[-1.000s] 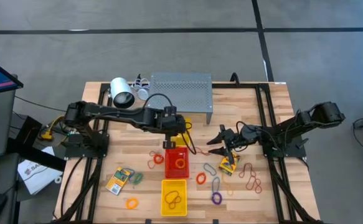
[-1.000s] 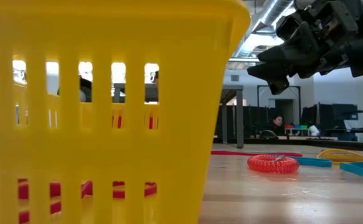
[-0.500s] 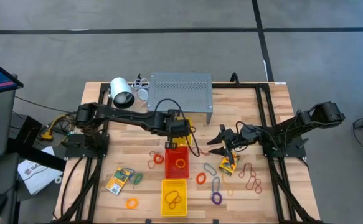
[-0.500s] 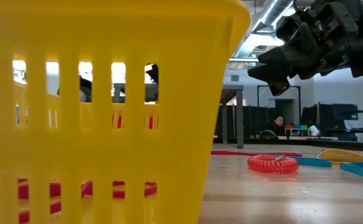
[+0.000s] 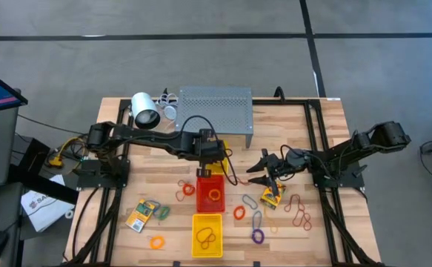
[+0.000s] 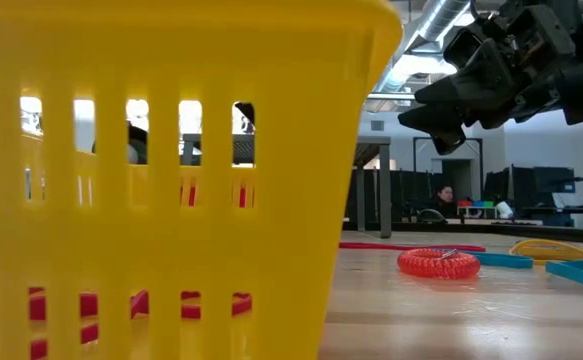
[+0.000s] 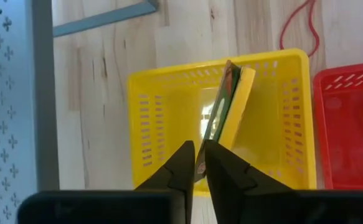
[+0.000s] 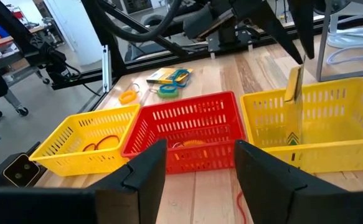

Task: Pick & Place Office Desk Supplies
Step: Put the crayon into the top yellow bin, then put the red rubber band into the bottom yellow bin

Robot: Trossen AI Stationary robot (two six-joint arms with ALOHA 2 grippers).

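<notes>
Here the left tool point(image 7: 195, 163) narrowly pinches a card packet point(image 7: 226, 112) upright inside the yellow tray point(image 7: 145, 124), likely for release; the right tool point(image 8: 197, 163), at three o'clock, gapes empty.

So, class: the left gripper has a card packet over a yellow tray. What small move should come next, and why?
Probably open wider and lift clear. The left gripper pinches only the edge of the card packet, which stands on edge inside the yellow tray.
</notes>
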